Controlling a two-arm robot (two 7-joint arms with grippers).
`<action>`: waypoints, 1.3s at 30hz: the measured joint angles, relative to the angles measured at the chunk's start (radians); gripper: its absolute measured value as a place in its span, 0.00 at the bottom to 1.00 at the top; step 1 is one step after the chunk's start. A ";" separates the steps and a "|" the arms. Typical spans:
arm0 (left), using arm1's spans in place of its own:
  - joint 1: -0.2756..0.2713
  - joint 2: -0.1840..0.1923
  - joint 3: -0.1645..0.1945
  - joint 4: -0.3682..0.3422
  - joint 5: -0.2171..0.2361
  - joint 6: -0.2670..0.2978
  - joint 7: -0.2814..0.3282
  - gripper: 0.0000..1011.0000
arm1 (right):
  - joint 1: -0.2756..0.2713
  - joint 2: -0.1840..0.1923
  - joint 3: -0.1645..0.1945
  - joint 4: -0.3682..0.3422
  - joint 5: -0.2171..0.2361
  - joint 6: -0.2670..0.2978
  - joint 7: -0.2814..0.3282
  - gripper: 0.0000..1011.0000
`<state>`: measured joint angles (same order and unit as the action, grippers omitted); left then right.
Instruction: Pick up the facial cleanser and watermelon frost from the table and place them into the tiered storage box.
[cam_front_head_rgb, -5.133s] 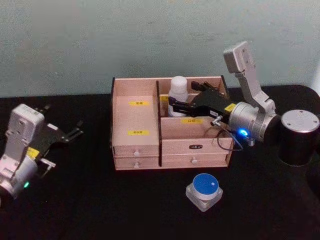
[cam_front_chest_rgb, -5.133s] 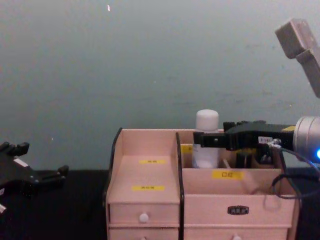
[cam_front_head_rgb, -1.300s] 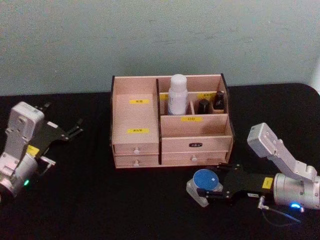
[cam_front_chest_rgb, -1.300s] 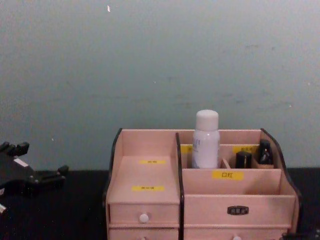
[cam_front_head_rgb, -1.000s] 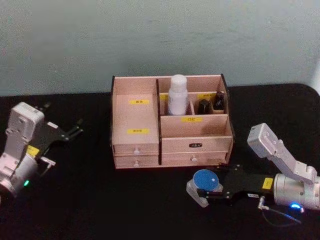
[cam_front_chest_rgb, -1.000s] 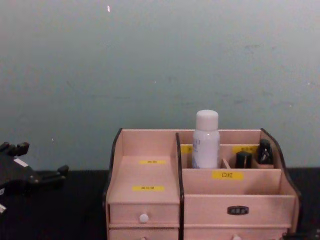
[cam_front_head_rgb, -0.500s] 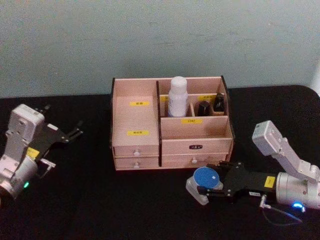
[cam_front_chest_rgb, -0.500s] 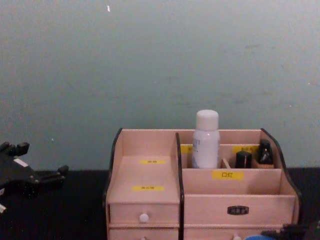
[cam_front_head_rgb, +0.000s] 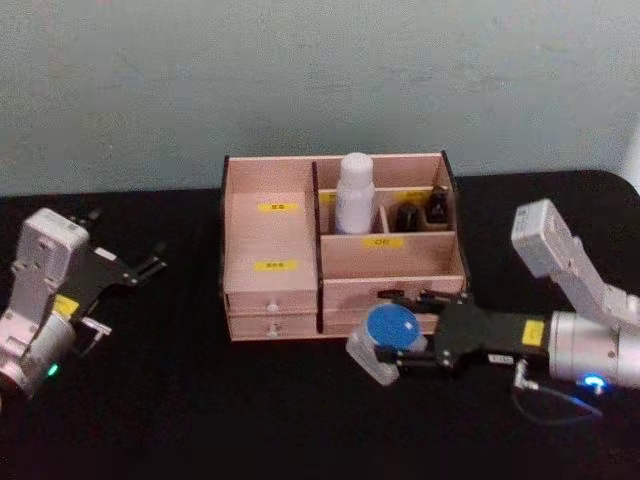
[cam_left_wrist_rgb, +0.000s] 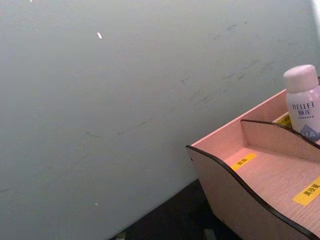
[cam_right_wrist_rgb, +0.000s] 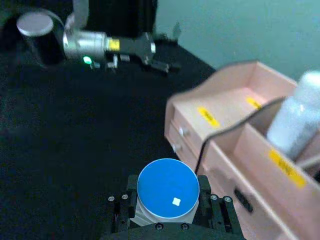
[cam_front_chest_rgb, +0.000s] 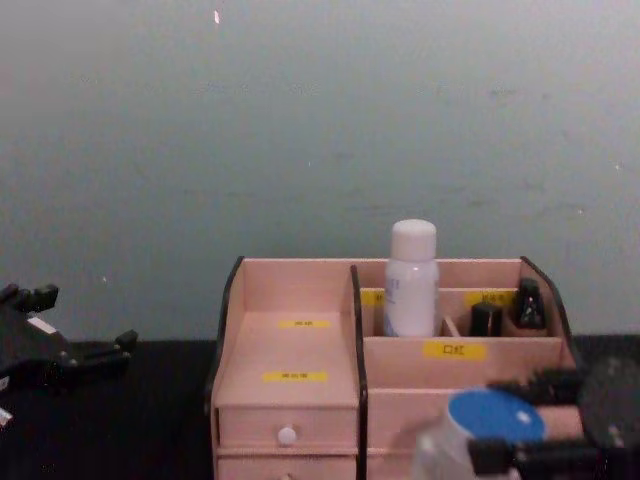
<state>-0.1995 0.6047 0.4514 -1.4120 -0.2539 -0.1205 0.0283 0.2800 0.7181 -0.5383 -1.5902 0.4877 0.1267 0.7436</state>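
Observation:
The watermelon frost (cam_front_head_rgb: 388, 328), a small clear jar with a blue round lid, hangs just in front of the tiered storage box (cam_front_head_rgb: 270, 235) at its lower right drawers. My right gripper (cam_front_head_rgb: 402, 333) is shut on it from the right. The wrist view shows the jar (cam_right_wrist_rgb: 167, 192) clamped between both fingers beside the box (cam_right_wrist_rgb: 225, 110). From the chest, the jar (cam_front_chest_rgb: 480, 425) covers the box's (cam_front_chest_rgb: 290, 345) lower right front. The facial cleanser (cam_front_head_rgb: 354, 195), a white bottle, stands upright in a back compartment. My left gripper (cam_front_head_rgb: 140, 268) rests open at the far left.
Two small dark bottles (cam_front_head_rgb: 420, 212) stand in the box's back right compartments. Drawers with white knobs (cam_front_head_rgb: 272, 306) face me. Black tabletop (cam_front_head_rgb: 200, 400) stretches in front of and left of the box. A pale wall rises close behind.
My right gripper has raised the blue-lidded jar off the table and carried it left and toward the box front. The left arm has stayed put.

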 joint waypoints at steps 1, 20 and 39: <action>0.000 0.000 0.000 0.000 0.000 0.000 0.000 0.99 | 0.015 -0.005 -0.003 -0.005 0.009 0.010 0.005 0.72; 0.000 0.000 0.000 0.000 0.000 0.000 0.000 0.99 | 0.247 -0.171 -0.085 0.105 0.022 0.094 -0.023 0.72; 0.000 0.000 0.000 0.000 0.000 0.000 0.000 0.99 | 0.469 -0.429 -0.192 0.433 -0.076 0.137 -0.131 0.72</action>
<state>-0.1995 0.6047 0.4514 -1.4120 -0.2539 -0.1205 0.0283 0.7493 0.2895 -0.7301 -1.1569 0.4120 0.2638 0.6123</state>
